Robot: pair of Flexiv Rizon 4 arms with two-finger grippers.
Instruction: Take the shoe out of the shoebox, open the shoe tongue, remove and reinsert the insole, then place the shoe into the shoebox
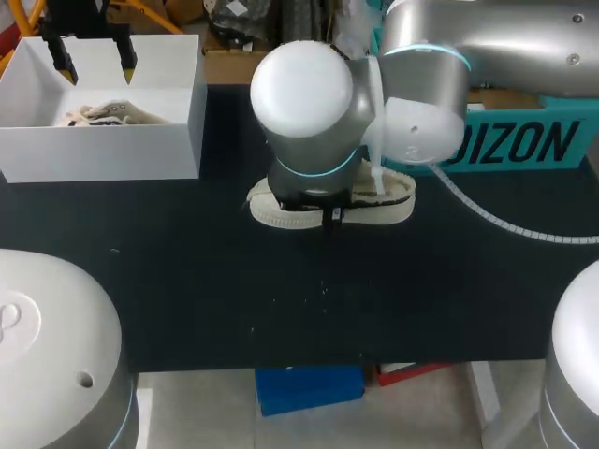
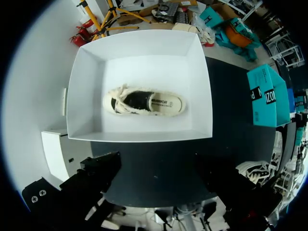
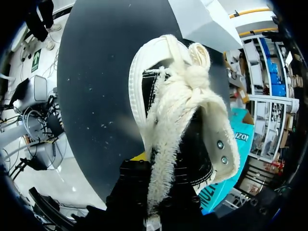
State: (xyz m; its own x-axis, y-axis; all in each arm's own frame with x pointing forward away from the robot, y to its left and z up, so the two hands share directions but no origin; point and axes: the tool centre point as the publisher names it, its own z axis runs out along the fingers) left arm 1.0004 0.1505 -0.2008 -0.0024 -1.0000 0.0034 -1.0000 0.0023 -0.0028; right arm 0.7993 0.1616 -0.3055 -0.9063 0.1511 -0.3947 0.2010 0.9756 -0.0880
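shoe [image 1: 271, 213] held above table [image 1: 281, 299], part-hidden overhead, laces [image 3: 173, 110] clear from right wrist; right claw [image 3: 154, 192] unclear, left claw [image 1: 95, 64] open.

Black table [image 1: 234, 299], white shoebox [image 1: 103, 150], shoe [image 1: 273, 213], teal box [image 1: 524, 145]

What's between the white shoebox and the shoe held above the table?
Head view: only bare black tabletop separates the white cardboard shoebox from the cream-and-black canvas shoe.

Matt, smooth white cardboard shoebox [image 1: 103, 150] at upper left of the head view. Woven black canvas shoe [image 3: 183, 106], with fuzzy, frayed cream laces and a ribbed white rubber sole. Matt, dust-speckled black worktop [image 1: 281, 299]. Smooth, satin-sheen silver arm casings [image 1: 299, 94].
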